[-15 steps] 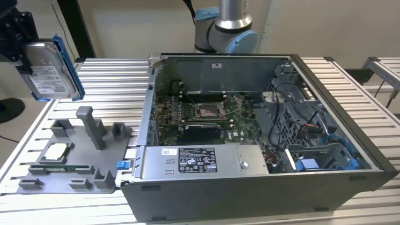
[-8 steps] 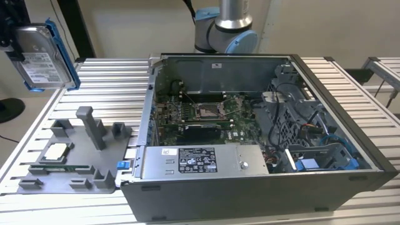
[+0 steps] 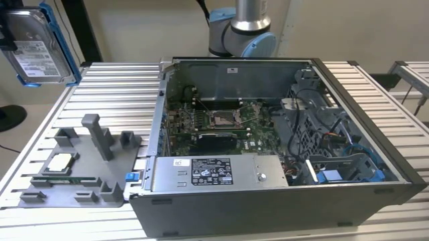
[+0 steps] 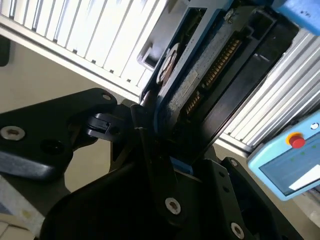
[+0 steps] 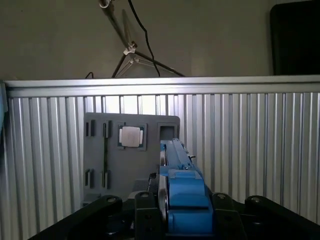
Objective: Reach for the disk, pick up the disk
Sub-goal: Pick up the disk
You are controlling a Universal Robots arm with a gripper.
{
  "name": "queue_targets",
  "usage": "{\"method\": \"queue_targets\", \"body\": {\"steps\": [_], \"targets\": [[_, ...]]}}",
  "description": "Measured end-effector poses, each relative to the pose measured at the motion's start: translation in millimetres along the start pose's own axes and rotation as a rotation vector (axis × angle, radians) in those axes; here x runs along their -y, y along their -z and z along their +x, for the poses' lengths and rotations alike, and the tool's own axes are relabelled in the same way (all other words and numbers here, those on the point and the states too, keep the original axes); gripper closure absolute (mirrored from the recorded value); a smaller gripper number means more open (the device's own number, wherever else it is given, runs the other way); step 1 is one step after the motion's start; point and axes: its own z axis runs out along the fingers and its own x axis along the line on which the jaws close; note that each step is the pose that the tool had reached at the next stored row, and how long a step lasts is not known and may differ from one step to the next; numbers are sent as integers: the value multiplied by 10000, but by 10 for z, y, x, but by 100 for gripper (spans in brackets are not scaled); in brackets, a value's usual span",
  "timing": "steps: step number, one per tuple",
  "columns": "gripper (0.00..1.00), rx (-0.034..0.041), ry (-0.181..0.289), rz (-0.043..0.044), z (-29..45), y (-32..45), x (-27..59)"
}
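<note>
Slatted table (image 3: 100, 83): grey tray (image 3: 90, 163), open computer case (image 3: 268, 213) | hand (image 5: 182, 212) clamps disk (image 3: 41, 47) aloft, clear of both.

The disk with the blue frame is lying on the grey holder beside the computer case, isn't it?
No. The disk does have a blue frame, but it is not lying on the grey holder. The exterior view shows it up in the air, off the holder, and the first wrist view shows the pincer shut on it.
</note>
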Motion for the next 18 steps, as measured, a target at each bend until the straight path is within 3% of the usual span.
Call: {"method": "queue_targets", "body": {"steps": [12, 18], "targets": [[100, -1, 4, -2, -9, 412, -4], [100, 4, 26, 4, -8, 425, -4]]}}
